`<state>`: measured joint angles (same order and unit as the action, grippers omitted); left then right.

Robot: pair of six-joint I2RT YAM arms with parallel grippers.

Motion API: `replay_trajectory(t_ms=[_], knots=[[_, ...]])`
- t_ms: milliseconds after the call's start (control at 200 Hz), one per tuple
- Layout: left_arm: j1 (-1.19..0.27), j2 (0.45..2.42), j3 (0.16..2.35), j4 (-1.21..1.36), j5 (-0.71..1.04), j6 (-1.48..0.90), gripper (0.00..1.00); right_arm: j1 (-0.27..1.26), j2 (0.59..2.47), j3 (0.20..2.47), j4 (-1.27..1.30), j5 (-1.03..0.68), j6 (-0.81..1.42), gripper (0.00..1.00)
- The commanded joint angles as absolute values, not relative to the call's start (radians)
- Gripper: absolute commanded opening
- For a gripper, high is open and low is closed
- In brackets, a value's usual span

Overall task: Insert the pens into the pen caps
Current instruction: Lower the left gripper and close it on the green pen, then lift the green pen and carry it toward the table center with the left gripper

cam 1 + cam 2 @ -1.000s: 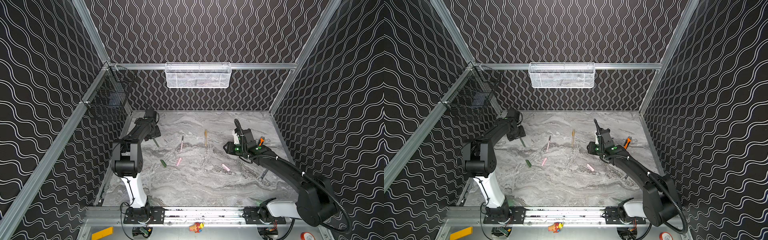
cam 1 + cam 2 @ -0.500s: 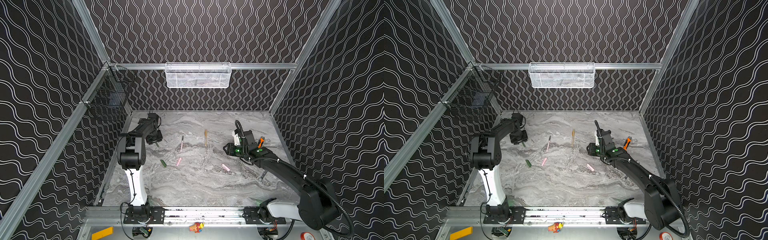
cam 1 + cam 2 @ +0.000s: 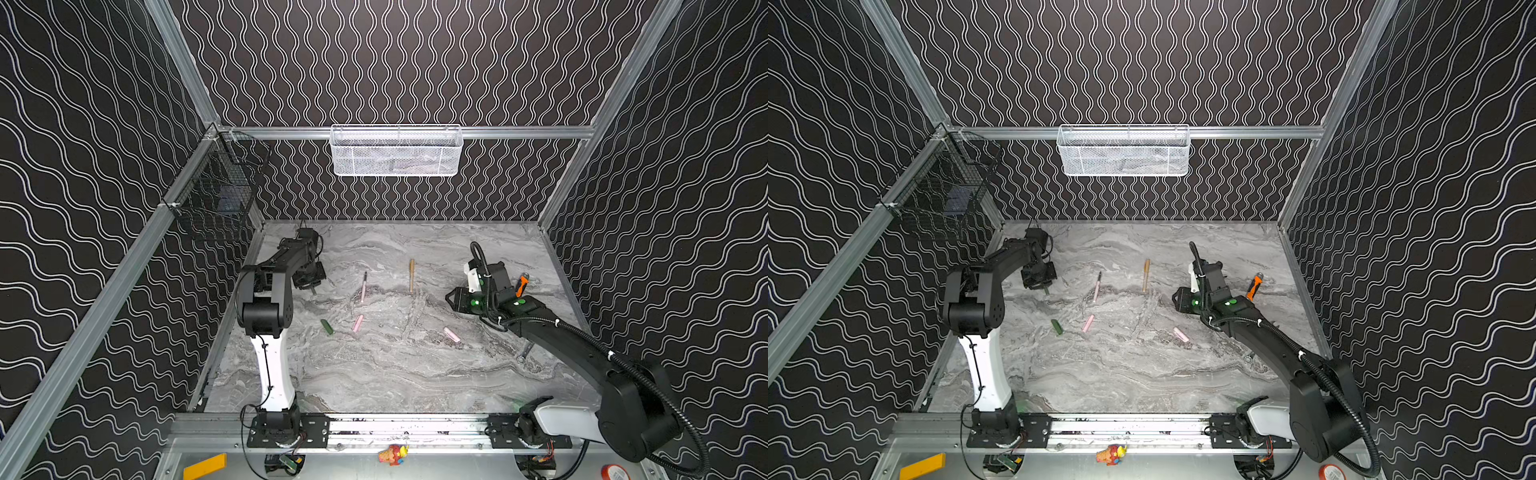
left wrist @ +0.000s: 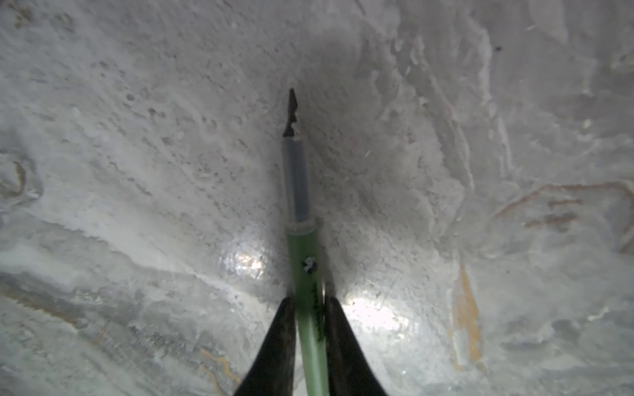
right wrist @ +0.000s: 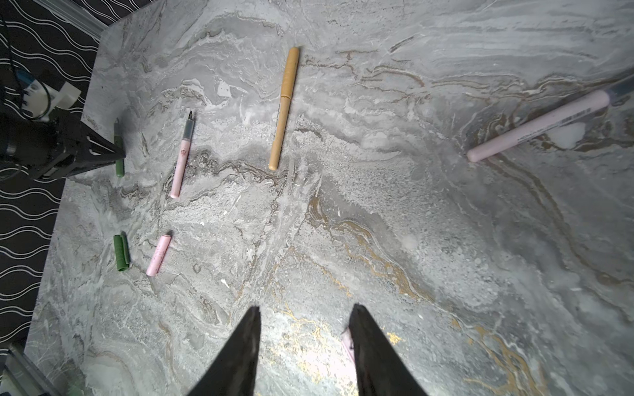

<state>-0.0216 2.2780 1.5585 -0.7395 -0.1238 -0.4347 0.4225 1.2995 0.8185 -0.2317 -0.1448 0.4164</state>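
My left gripper point(image 4: 307, 303) is shut on the dark green pen point(image 4: 303, 260), which lies on the marble with its dark tip pointing away; both top views show this gripper point(image 3: 309, 286) point(image 3: 1042, 286) low at the far left. The green cap point(image 5: 121, 253) and a pink cap point(image 5: 158, 255) lie side by side. A pink pen point(image 5: 183, 157) and the tan-gold pen point(image 5: 284, 109) lie further back. A second pink pen point(image 5: 538, 127) is off to one side. My right gripper point(image 5: 305, 315) hovers open and empty, with another pink cap point(image 5: 347, 339) peeking from behind one finger.
A grey spanner point(image 3: 524, 353) lies by my right arm, and an orange-handled tool point(image 3: 520, 286) sits behind the right wrist. A white mesh basket point(image 3: 395, 151) hangs on the back wall and a black wire basket point(image 3: 216, 195) on the left wall.
My left gripper has come down at the far left and closed its fingers on the green pen. The right arm has barely moved.
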Motion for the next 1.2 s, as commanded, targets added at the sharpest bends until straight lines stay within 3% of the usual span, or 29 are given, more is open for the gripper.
replay_trajectory(t_ms=[0,220,415,901,1076,1196], knots=[[-0.021,2.272,1.531,-0.731,-0.139,-0.409,0.17,0.422,1.286,0.829,-0.210,-0.156,0.433,0.46],[-0.021,2.260,1.485,-0.713,-0.129,-0.394,0.23,0.422,1.278,0.840,-0.218,-0.161,0.443,0.46],[-0.021,2.259,1.468,-0.696,-0.124,-0.372,0.09,0.423,1.264,0.842,-0.225,-0.160,0.448,0.46],[-0.059,2.050,1.334,-0.621,-0.114,-0.380,0.06,0.423,1.244,0.860,-0.247,-0.148,0.452,0.46],[-0.146,1.942,1.252,-0.610,-0.105,-0.400,0.05,0.423,1.236,0.857,-0.256,-0.141,0.451,0.46],[-0.303,1.839,1.181,-0.602,-0.107,-0.435,0.05,0.423,1.219,0.856,-0.278,-0.109,0.448,0.46]])
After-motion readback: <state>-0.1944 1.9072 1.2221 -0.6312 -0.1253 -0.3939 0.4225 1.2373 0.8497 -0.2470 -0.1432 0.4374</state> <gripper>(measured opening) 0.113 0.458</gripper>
